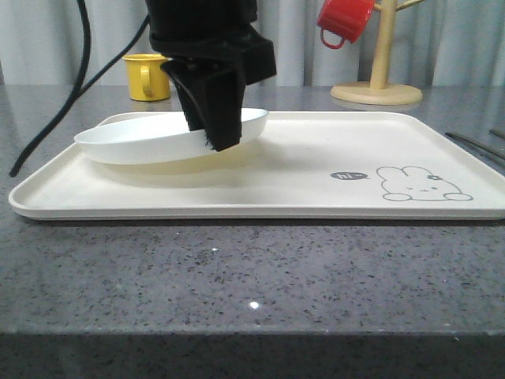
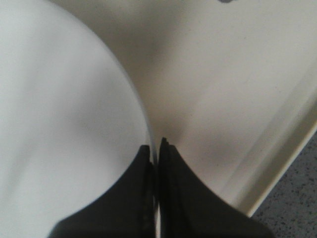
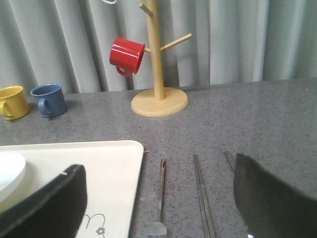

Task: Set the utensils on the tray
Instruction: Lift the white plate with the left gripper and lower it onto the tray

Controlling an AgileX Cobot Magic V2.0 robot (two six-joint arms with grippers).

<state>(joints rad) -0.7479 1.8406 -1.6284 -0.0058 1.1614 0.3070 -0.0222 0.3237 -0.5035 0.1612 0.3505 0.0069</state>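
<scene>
Two grippers in play; left gripper (image 1: 219, 134) has its jaws clenched on the rim of a round white plate (image 1: 150, 140), plate tilted, one edge raised off the tray (image 1: 316, 201); left wrist view shows the fingers (image 2: 181, 198) pinched together with the plate edge (image 2: 59, 124) between them, tray rim (image 2: 277, 163) just beside; right gripper (image 3: 158, 198) has its jaws released, spread wide, nothing between them, poised above the table (image 1: 237, 276) beside the tray's corner (image 3: 99, 163); utensils lie on the grey table just off the tray's right edge, not on it: fork (image 3: 160, 198) nearest the tray, chopsticks (image 3: 203, 198) next, a third handle (image 3: 230, 159) mostly hidden behind the right finger, cannot tell what it is; front view shows the utensil tips (image 1: 473, 146) at the far right; rabbit drawing (image 1: 422, 184) on the tray's right part; farther back a wooden mug tree (image 3: 157, 74) with a red mug (image 3: 127, 55) hanging; yellow mug (image 3: 12, 102) and blue mug (image 3: 49, 99) stand near the curtain (image 3: 247, 39).
</scene>
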